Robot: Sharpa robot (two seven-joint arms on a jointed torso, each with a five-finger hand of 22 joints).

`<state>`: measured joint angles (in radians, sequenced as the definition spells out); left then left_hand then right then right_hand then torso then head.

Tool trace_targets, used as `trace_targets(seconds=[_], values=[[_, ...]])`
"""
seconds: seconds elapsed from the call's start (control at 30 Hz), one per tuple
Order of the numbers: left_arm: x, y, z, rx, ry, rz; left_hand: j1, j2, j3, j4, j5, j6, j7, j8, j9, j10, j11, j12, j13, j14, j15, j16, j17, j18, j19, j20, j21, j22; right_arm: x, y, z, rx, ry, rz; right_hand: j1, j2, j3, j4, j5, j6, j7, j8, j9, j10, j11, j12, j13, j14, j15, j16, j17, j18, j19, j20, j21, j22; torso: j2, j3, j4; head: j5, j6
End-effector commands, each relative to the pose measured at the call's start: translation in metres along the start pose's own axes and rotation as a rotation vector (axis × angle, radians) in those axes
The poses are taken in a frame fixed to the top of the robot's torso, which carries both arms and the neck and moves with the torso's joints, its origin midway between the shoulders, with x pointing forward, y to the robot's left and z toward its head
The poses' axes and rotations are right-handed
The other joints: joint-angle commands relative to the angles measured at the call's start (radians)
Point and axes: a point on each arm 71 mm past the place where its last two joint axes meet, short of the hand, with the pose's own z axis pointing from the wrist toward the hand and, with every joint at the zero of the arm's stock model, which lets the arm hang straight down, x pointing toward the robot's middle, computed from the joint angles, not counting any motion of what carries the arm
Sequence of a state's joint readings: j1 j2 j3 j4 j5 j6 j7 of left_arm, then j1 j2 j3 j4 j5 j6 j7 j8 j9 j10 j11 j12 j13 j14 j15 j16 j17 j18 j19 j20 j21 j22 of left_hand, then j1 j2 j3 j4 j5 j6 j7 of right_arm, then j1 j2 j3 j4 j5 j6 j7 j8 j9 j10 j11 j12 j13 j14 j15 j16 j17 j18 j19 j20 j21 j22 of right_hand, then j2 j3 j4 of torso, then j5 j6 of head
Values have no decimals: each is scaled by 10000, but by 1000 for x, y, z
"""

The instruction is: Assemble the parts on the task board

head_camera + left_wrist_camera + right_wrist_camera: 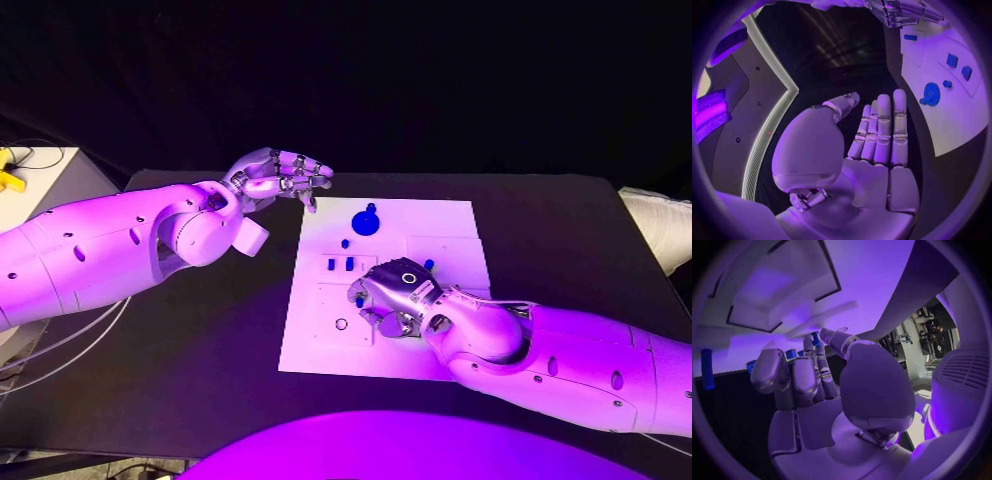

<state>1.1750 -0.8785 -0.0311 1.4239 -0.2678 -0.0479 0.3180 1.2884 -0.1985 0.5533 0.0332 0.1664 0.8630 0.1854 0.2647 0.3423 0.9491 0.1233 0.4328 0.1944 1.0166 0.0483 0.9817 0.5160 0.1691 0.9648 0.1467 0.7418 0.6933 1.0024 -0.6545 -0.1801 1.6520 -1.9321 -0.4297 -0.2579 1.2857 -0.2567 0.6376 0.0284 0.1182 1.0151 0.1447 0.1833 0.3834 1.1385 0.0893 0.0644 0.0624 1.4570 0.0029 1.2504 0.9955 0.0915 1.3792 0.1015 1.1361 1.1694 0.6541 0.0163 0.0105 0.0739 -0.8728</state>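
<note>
Head view: our right hand (392, 292) hovers low over the middle of the task board (447, 215); whether it pinches a part we cannot tell. We judge it should keep level and seat parts squarely. Blue parts (365, 220) lie at its twelve o'clock. Our left hand (281, 176), released with fingers straight, waits at ten o'clock off the board.

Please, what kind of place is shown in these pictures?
Probably a robotics lab or demo stand: a black table carries a white task board with small blue parts, two robot hands, left and right, work over it, and coloured light falls on everything.
</note>
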Motion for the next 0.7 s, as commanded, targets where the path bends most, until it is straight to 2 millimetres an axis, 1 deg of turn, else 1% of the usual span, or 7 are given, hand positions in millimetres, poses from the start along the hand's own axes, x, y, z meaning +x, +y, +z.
trace_targets(seconds=[0.03, 0.17, 0.3, 0.53, 0.7], values=[[2, -1, 1, 36, 173, -128, 70, 12, -48, -9, -17, -15, 30, -48, 4, -70, 32, -26, -9, -15, 73, -52, -8, 140, 46, 24, -67, -9, -1, 1, -1, -190, -328, 236, 53, -93, -120, 7, -53, -134, -4, -74, -25, -184, 28, 42, 16, -87, 23, -93, -165, 126, -131, 14, -242, -198, -4, 10, 0, -7, 2], [2, 0, 0, 11, 190, -135, 70, 12, -48, -9, -17, -15, 30, -48, 4, -70, 32, -26, -9, -15, 73, -52, -8, 140, 46, 24, -67, -9, -3, -1, -2, -108, -537, 296, 150, -103, -286, 29, -29, -251, 23, -163, -60, -404, 60, 90, 25, -179, 50, -171, -331, 168, -233, 43, -477, -378, -1, 13, -3, -17, 2], [2, 0, 0, -7, 208, -141, 79, 20, -56, -5, -20, -20, 34, -49, 5, -84, 37, -31, -15, -22, 77, -57, -11, 141, 51, 27, -82, -20, -4, -2, -3, -26, -725, 348, 189, -93, -331, 36, -13, -278, 32, -186, -70, -463, 68, 107, 28, -203, 57, -190, -378, 184, -268, 51, -564, -446, 0, 13, -7, -30, 2], [3, 0, 0, -35, 253, -159, 78, 18, -62, -2, -25, -23, 36, -50, 6, -91, 39, -33, -18, -24, 79, -58, -11, 140, 52, 28, -87, -24, -9, -3, -7, 50, -1159, 567, 233, -69, -348, 40, 24, -291, 39, -201, -77, -490, 73, 133, 33, -212, 61, -189, -390, 182, -262, 56, -562, -437, 2, 21, 4, -55, 2], [2, 1, 0, -51, 255, -165, 78, 18, -62, -2, -25, -23, 36, -50, 6, -91, 39, -33, -18, -24, 79, -58, -11, 140, 52, 28, -87, -24, -14, -5, -14, 154, -1346, 917, 279, -35, -371, 85, 91, -309, 50, -231, -93, -392, 61, 273, 61, -181, 52, -130, -339, 167, -201, 55, -487, -359, -8, 14, -3, -108, 2]])
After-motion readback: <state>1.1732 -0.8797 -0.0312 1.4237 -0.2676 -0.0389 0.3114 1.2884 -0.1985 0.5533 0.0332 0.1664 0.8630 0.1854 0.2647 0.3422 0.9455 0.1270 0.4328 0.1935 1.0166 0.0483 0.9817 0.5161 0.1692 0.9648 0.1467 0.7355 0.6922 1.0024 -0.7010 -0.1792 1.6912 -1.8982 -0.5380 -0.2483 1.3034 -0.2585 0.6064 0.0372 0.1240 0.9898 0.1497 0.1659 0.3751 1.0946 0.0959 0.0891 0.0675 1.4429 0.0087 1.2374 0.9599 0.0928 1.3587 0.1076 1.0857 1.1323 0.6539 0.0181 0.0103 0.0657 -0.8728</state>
